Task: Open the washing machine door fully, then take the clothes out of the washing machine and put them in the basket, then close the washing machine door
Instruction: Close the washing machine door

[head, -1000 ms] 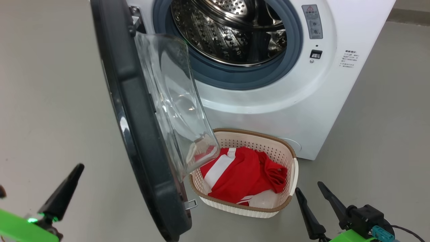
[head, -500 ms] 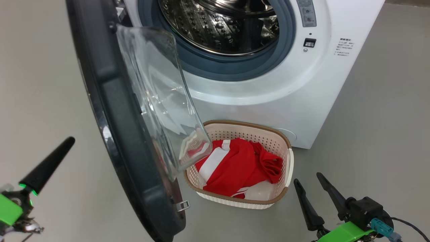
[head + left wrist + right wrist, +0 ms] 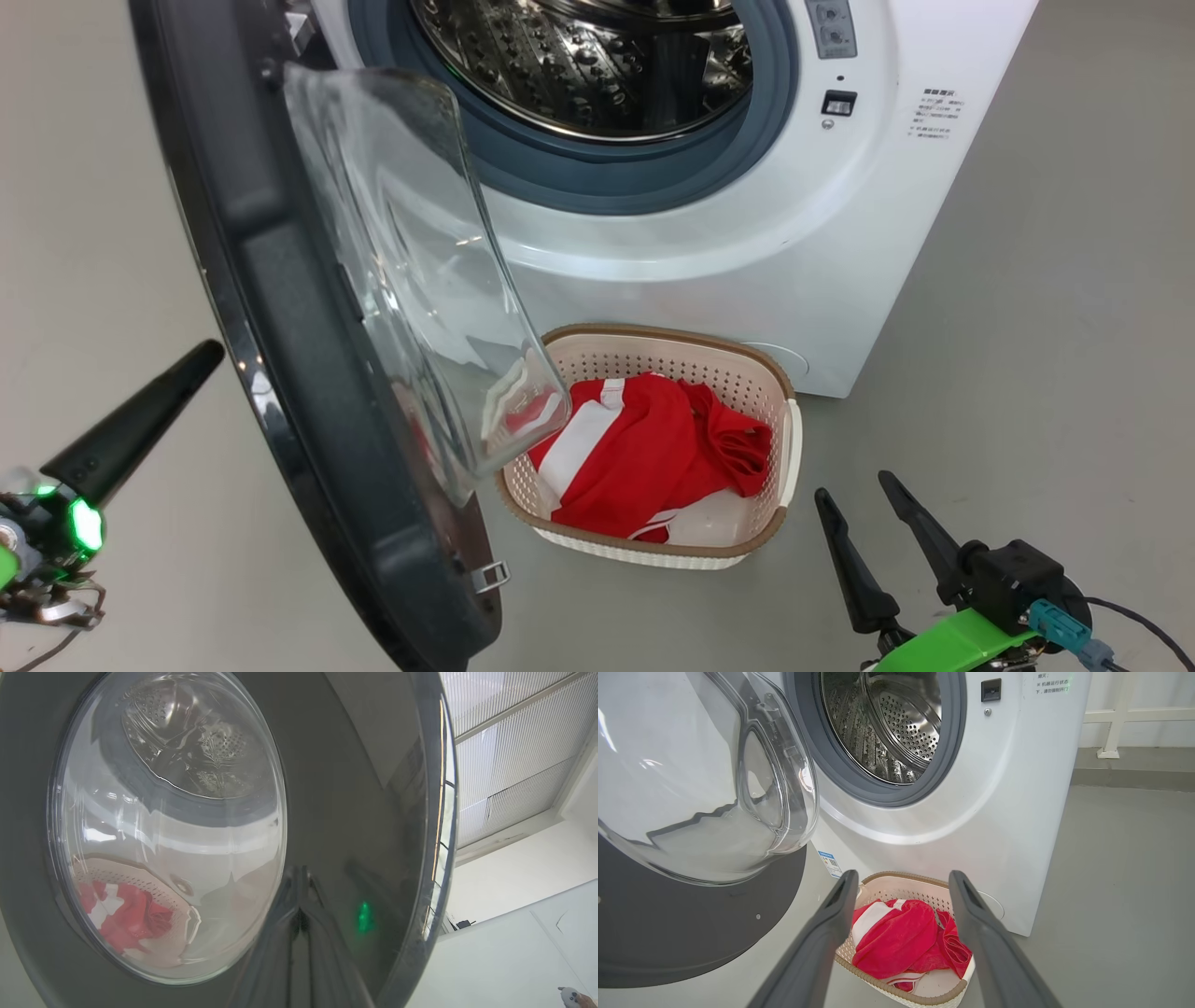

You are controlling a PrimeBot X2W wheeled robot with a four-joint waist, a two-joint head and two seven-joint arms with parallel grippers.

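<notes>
The left pincer [image 3: 207,355], closed, has been brought closer to the outer rim of the open door [image 3: 280,308]; the right pincer [image 3: 853,486] is held open and empty, with the clothes [image 3: 653,448] in the basket [image 3: 653,334] just beyond it

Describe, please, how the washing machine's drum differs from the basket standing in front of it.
The drum is shiny steel; the basket is cream plastic with a brown rim. The drum's visible part holds nothing, while the basket holds the red clothes. The drum opens forward through a grey seal; the basket sits on the floor, open upward. Both have perforated walls.
</notes>
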